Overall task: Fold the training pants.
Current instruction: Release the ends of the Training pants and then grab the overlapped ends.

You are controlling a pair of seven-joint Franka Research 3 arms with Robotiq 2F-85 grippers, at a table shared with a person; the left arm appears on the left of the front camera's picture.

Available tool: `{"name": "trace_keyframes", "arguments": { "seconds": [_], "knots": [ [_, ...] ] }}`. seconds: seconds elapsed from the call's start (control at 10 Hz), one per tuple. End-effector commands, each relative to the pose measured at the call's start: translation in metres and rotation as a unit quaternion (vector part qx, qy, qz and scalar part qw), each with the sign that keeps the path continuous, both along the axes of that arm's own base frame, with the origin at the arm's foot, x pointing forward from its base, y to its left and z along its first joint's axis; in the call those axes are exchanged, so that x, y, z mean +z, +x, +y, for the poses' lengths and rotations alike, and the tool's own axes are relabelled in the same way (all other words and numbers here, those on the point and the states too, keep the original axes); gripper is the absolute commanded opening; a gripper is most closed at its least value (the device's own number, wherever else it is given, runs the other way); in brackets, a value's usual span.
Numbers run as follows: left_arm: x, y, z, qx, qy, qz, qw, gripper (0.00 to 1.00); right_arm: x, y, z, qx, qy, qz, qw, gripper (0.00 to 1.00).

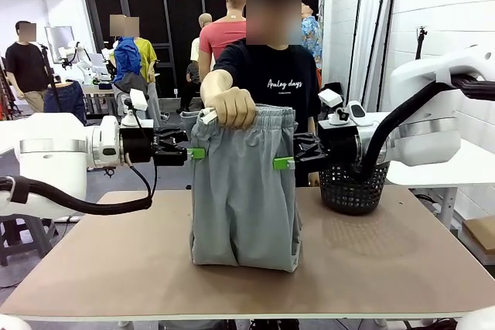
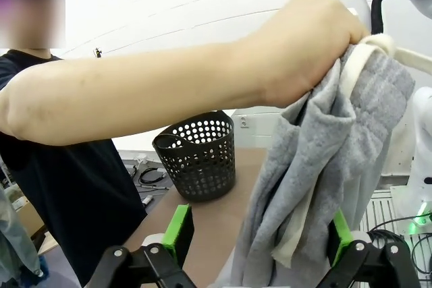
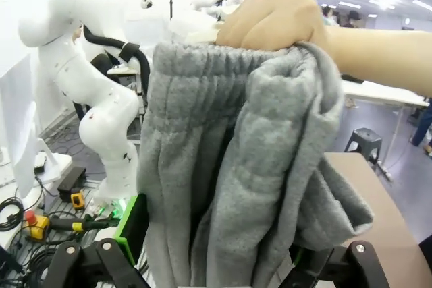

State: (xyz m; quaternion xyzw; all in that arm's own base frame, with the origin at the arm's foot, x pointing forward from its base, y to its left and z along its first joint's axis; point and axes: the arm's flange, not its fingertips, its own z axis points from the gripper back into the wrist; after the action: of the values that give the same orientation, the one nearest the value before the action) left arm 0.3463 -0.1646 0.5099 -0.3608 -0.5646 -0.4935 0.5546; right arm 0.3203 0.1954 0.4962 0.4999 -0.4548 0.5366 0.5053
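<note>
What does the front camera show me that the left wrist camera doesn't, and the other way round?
Front view: the training pants hanging doubled over, folded edge down by the table, with the left end effector and right end effector open at their sides. Left wrist view: close up, the pants' edge between its green fingers. Both: the person's hand holding the pants up, and the black basket.

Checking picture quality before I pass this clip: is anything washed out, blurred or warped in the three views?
Front view: even light, sharp; training pants and table clear, faint shadow by the basket. Left wrist view: wide-angle stretch makes the person's forearm loom; background washed out white. Right wrist view: pants close and crisp, ceiling lights glare top right.
</note>
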Motion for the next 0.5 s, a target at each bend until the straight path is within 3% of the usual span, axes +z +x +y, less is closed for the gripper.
{"name": "trace_keyframes", "arguments": {
  "seconds": [0.0,0.4],
  "knots": [
    [-0.0382,-0.0599,0.0122,0.009,-0.004,-0.007,1.0,1.0,-0.0188,-0.0465,-0.0319,0.013,-0.012,0.011,1.0,1.0],
    [-0.0373,-0.0605,0.0068,0.008,0.0,-0.01,1.0,1.0,-0.0193,-0.0476,-0.0322,0.027,-0.009,0.013,1.0,1.0]
  ]
}}
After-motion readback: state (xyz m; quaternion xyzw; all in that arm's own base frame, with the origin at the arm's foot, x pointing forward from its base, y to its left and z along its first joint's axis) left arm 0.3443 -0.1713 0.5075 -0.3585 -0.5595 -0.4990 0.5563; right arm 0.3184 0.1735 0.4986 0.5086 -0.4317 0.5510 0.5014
